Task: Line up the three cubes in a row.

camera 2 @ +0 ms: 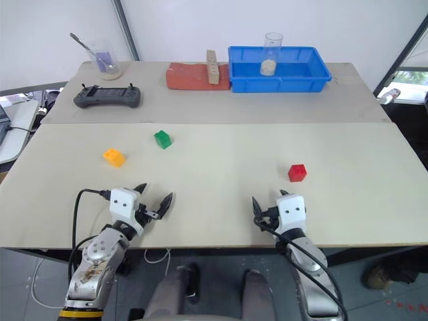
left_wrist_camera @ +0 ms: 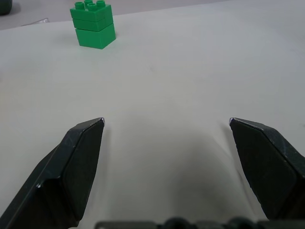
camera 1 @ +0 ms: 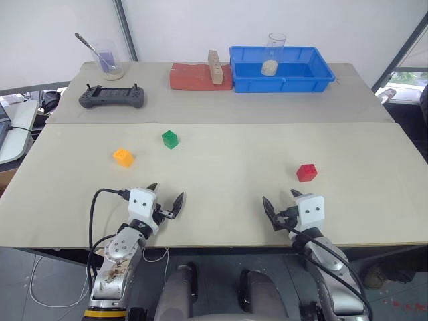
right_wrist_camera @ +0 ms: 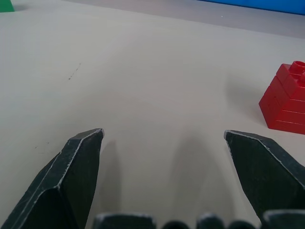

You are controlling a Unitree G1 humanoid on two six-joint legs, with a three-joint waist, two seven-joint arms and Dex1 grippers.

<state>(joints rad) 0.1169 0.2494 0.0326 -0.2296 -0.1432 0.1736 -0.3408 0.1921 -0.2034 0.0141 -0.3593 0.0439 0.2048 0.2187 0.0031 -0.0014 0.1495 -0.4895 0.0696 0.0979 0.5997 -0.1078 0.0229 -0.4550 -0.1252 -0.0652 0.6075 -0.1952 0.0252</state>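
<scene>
Three small cubes lie scattered on the near table. The orange-yellow cube (camera 1: 123, 156) sits at the left, the green cube (camera 1: 170, 139) a little behind and to its right, and the red cube (camera 1: 307, 172) far off to the right. My left gripper (camera 1: 166, 196) hovers open near the front edge, in front of the orange-yellow and green cubes, holding nothing. My right gripper (camera 1: 281, 199) is open too, just short of the red cube and slightly to its left. The green cube (left_wrist_camera: 93, 25) stands well ahead of the left fingers, the red cube (right_wrist_camera: 286, 104) beside the right ones.
On the far table stand a blue bin (camera 1: 281, 69) with a glass beaker (camera 1: 273, 53) in it, a red pad (camera 1: 198, 77) bearing a tall tan wooden block (camera 1: 215, 67), a black controller (camera 1: 112, 97) and a beaker with a spoon (camera 1: 107, 60). A seam divides the two tables.
</scene>
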